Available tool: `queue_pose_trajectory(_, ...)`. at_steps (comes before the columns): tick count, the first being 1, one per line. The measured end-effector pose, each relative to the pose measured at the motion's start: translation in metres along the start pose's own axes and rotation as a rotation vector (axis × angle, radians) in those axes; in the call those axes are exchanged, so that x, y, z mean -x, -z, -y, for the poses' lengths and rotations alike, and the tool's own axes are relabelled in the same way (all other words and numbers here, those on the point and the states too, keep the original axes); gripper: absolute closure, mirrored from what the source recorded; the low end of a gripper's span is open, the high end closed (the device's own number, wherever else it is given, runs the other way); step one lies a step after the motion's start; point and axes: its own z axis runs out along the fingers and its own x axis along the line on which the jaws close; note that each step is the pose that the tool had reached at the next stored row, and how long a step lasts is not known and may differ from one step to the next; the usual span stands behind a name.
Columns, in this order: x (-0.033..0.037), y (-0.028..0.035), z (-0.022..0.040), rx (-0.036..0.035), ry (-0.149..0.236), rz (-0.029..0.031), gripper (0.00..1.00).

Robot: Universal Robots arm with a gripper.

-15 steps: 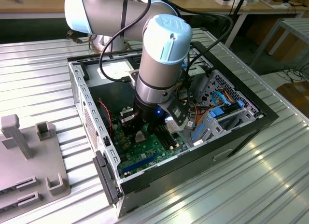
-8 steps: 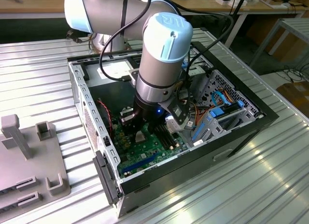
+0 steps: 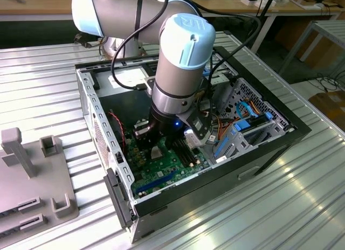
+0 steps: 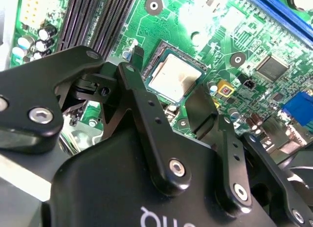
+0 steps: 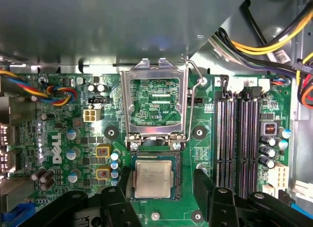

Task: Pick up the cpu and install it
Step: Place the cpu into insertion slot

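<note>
Cpu point(image 5: 153, 178) lies flat in socket point(image 5: 154, 155), centred between the spread-apart, unclamped fingers of gripper point(image 5: 164, 184).

A ribbed metal table point(image 3: 43, 83) spreads wide, with bright glare streaking its ribs. Beyond the table's far edge runs a wooden bench point(image 3: 32, 5). Off the table toward the exterior view's right lie dark floor point(image 3: 294, 64), a metal frame point(image 3: 330, 28), loose cables point(image 3: 324, 80) and a cardboard box point(image 3: 330, 105)
</note>
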Motion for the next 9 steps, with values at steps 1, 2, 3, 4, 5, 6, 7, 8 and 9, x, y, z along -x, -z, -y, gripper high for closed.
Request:
queue_pose_trajectory(1, 0.0001, 0.0, 0.0, 0.0, -0.011, -0.0016, 0.38)
queue_pose_trajectory(2, 0.0001, -0.0001, 0.0, 0.0001, -0.02, -0.0046, 0.38)
queue_pose_trajectory(3, -0.0001, -0.0001, 0.0, -0.0001, -0.028, -0.0077, 0.38)
queue_pose_trajectory(4, -0.0007, -0.0001, 0.0, 0.0, -0.03, -0.0087, 0.38)
queue_pose_trajectory(5, -0.0011, -0.0003, 0.0, 0.0001, -0.03, -0.0092, 0.38)
queue_pose_trajectory(6, -0.0012, -0.0004, 0.0, 0.0, -0.03, -0.0093, 0.38)
queue_pose_trajectory(7, -0.0012, -0.0004, 0.0, -0.0001, -0.03, -0.0095, 0.38)
queue_pose_trajectory(8, -0.0012, -0.0004, 0.0, -0.0002, -0.03, -0.0096, 0.38)
queue_pose_trajectory(9, -0.0013, -0.0003, 0.0, -0.0003, -0.03, -0.0096, 0.38)
